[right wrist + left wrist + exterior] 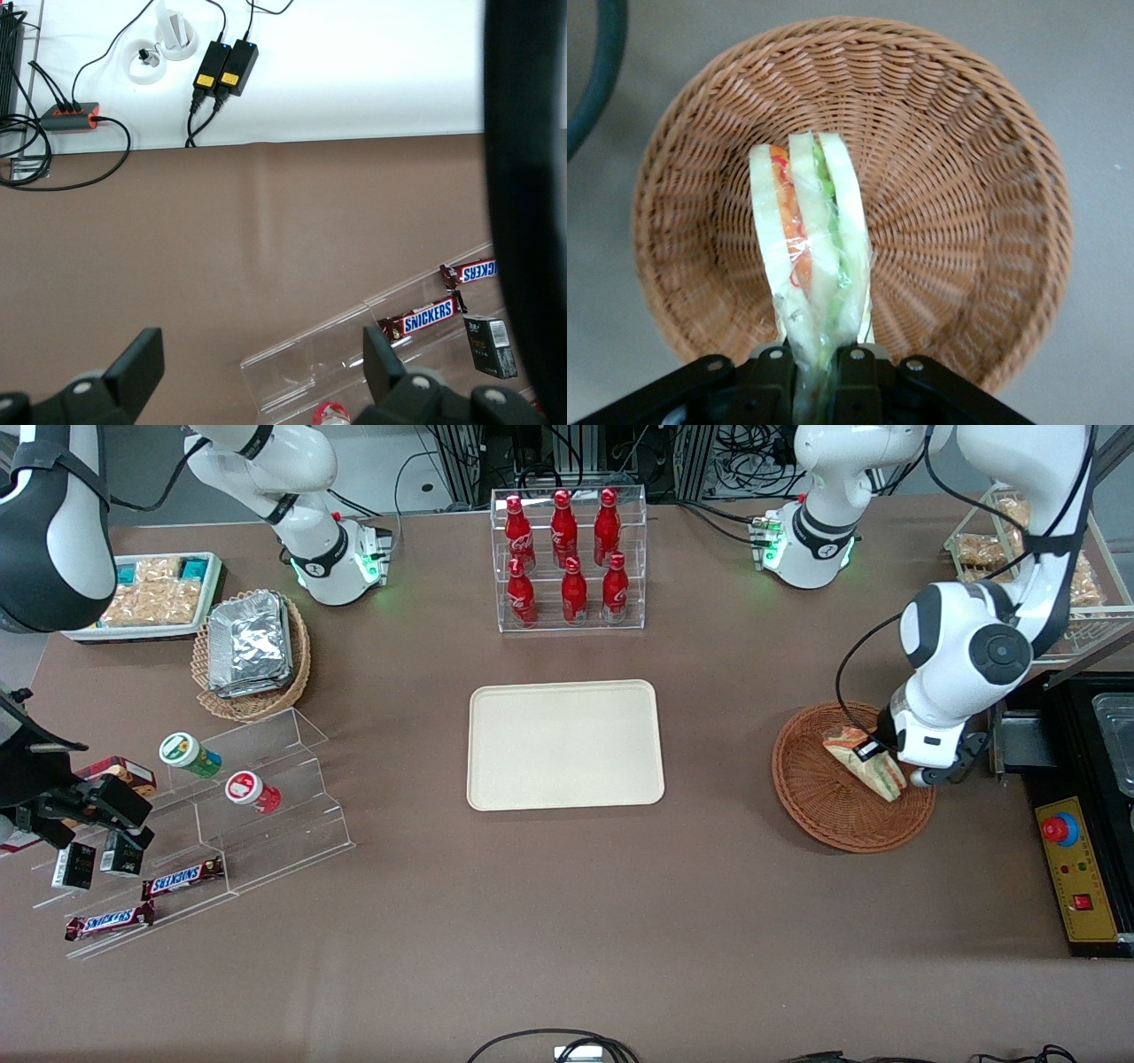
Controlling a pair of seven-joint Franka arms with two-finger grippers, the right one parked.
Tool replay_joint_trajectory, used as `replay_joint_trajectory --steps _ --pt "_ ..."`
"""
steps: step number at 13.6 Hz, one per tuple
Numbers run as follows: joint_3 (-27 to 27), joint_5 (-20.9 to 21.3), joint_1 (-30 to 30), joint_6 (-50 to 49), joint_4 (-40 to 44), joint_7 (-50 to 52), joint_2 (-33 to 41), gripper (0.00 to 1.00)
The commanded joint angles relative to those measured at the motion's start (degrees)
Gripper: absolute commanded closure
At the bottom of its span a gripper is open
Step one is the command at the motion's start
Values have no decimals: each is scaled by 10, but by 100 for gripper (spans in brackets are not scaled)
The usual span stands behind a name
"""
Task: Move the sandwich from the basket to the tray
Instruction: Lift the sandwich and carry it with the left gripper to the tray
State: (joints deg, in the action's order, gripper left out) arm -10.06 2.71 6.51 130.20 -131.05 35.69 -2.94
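The cream tray (565, 745) lay bare at the center of the frame on the brown table (567, 921), with the round wicker basket (811, 802) well apart from it at center right. Over that basket, the left arm's tool (873, 755) was clamped on the wrapped sandwich (864, 766). The wrist camera showed the wedge (811, 257) standing on edge between the black fingers (855, 376), above the basket's weave (966, 177).

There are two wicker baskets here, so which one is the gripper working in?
The round reddish-brown basket holding the sandwich; the gripper is shut on it. The paler basket holds foil packets.
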Motion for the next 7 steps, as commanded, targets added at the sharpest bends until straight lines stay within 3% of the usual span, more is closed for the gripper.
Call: replay_joint_trajectory --steps 1,7 --pt "-42 10 -9 -91 68 10 9 100" --pt "-153 5 -11 -118 121 25 0 100"
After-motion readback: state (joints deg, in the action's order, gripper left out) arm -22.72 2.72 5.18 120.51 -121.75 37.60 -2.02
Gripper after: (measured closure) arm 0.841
